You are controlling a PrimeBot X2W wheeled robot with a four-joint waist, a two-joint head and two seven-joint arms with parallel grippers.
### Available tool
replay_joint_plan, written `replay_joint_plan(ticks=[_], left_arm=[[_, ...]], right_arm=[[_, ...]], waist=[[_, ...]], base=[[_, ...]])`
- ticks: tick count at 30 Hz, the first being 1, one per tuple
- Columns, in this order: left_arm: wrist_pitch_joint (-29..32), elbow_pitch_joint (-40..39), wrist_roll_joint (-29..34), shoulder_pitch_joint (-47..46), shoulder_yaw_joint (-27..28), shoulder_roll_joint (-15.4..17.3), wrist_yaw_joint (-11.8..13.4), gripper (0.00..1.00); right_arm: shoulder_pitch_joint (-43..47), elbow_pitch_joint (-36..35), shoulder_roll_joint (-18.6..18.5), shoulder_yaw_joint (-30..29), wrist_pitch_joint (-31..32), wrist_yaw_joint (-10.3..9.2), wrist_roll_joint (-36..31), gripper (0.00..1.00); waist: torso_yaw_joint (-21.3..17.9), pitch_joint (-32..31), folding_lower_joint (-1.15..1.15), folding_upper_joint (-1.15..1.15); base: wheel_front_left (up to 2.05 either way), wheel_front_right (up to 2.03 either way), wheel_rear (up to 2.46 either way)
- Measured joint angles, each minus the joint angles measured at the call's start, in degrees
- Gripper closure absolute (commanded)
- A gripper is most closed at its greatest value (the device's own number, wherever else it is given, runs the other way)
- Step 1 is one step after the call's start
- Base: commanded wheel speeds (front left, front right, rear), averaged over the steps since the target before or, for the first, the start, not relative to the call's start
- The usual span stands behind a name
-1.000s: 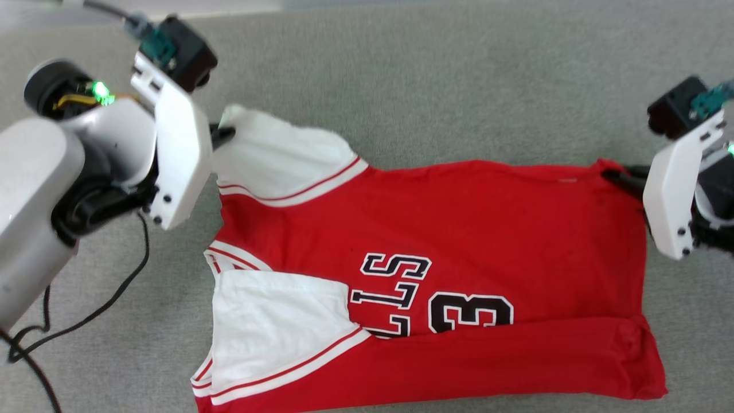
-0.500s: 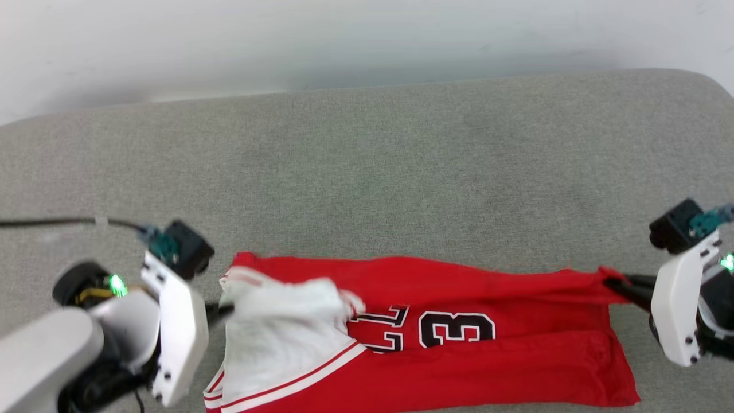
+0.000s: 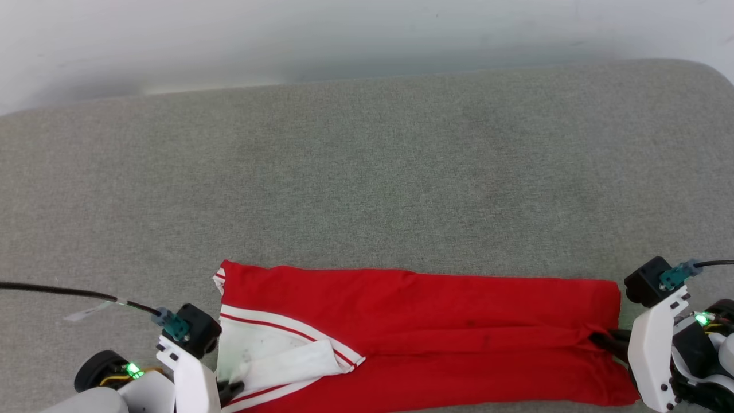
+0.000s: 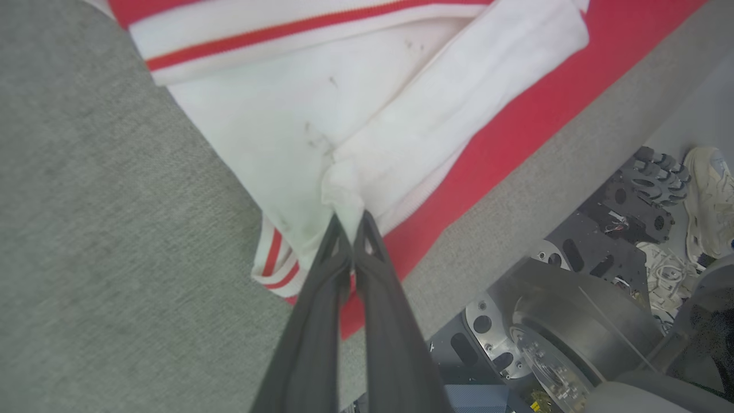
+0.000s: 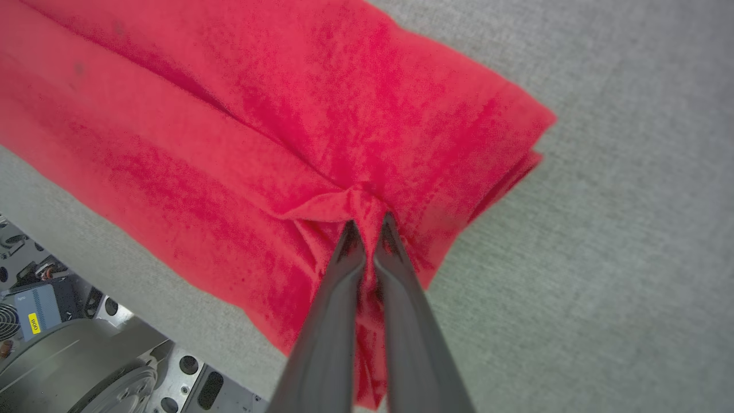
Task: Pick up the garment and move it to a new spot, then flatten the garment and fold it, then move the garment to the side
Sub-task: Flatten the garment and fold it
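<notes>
The garment [image 3: 424, 321], a red jersey with white sleeves and striped trim, lies folded into a long band near the front edge of the grey cushion. Its lettering is hidden inside the fold. My left gripper [image 3: 232, 390] is shut on the white sleeve [image 4: 321, 132] at the band's left end; the left wrist view shows my left gripper [image 4: 350, 221] with fingers pinching a bunch of white cloth. My right gripper [image 3: 602, 339] is shut on a pinch of red fabric [image 5: 321, 132] at the right end, and my right gripper [image 5: 367, 226] shows its tips closed on a red pucker.
The grey cushioned surface [image 3: 367, 172] stretches far behind the garment, with a pale wall [image 3: 287, 34] beyond it. A black cable [image 3: 69, 293] trails from my left wrist. Below the cushion's front edge, the robot base [image 4: 573, 332] and a person's shoe [image 4: 708, 201] show.
Both grippers carried the garment's far edge toward the near edge, folding it over; the letters and numerals are now covered. The head camera has also tilted up, shifting the whole picture.
</notes>
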Motion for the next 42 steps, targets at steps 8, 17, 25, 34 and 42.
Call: replay_joint_plan(ticks=[8, 17, 25, 34, 42], left_arm=[[-10.1, -0.8, 3.5, 0.0, 3.9, 1.1, 3.0, 0.00], [-31.1, 0.8, 7.5, 2.8, 12.0, -2.4, 16.2, 0.00], [-37.0, 2.3, 13.4, 8.3, 19.3, -7.5, 25.9, 0.00], [-37.1, -0.4, 28.9, 18.0, 31.5, -16.6, 30.5, 0.00], [-37.1, -0.9, 40.0, 25.2, 39.6, -25.6, 28.6, 0.00]], right_arm=[[0.3, -3.1, -1.5, -4.7, -5.6, 0.00, -3.3, 0.00], [6.2, -4.5, -2.2, -21.8, -14.2, 0.01, -3.0, 0.00], [15.0, 4.0, 6.6, -35.8, -17.2, 0.00, -4.9, 0.00], [20.8, 6.5, 15.8, -40.4, -11.8, 0.00, -3.2, 0.00], [24.0, 3.2, 18.3, -37.2, -3.0, -0.01, 0.7, 0.00]], waist=[[0.1, -2.3, 0.00, 0.00], [-0.1, -3.3, 0.00, 0.00], [0.4, -2.3, 0.00, 0.00], [1.4, -0.8, 0.01, 0.00], [2.7, -0.1, 0.00, 0.00]], base=[[0.00, 0.00, 0.00], [0.00, 0.00, 0.00], [0.00, 0.00, 0.00], [0.00, 0.00, 0.00], [0.00, 0.00, 0.00]])
